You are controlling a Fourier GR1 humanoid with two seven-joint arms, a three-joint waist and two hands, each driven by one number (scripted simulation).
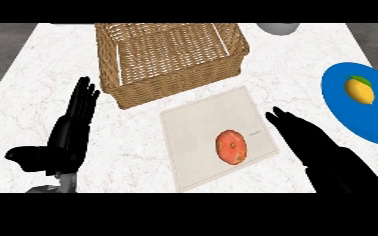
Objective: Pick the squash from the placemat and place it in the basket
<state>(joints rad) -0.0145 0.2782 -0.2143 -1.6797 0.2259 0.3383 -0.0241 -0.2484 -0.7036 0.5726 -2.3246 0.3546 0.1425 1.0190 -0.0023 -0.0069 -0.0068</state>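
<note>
An orange-red round squash (231,147) lies on a pale square placemat (199,125) in the middle of the counter. A brown wicker basket (140,82) stands behind the mat, at the upper left, with nothing visible inside. My right hand (306,137) is open, fingers straight, just right of the mat and a short way from the squash, not touching it. At the left edge my left hand (70,125) rests open, fingers pointing up.
A blue plate (339,105) with a yellow lemon (360,90) on it sits at the right edge. A grey round object (279,28) shows at the top right. The counter is white marble.
</note>
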